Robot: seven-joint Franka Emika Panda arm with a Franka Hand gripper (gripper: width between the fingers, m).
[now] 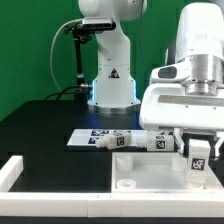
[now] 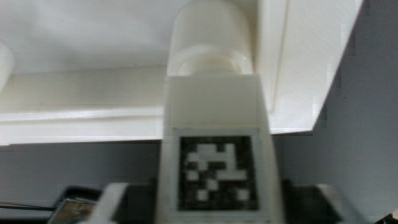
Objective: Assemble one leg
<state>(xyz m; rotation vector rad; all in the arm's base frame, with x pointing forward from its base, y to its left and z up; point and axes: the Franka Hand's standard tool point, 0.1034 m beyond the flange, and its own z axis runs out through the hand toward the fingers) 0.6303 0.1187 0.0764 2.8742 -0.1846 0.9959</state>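
Observation:
My gripper (image 1: 199,150) is shut on a leg (image 1: 198,158), a short white peg with a black-and-white tag. It holds the leg upright over the right part of the flat white tabletop slab (image 1: 140,168) in the exterior view. In the wrist view the leg (image 2: 221,110) runs out from between the dark fingers (image 2: 121,206), tag facing the camera, its rounded end against the slab's edge (image 2: 89,100). I cannot tell whether it touches the slab. Two more legs (image 1: 132,141) lie side by side behind the slab.
The marker board (image 1: 88,138) lies flat behind the slab, under the loose legs. A white border frame (image 1: 12,172) stands at the exterior view's front left. The arm's base (image 1: 110,75) stands at the back on the black table.

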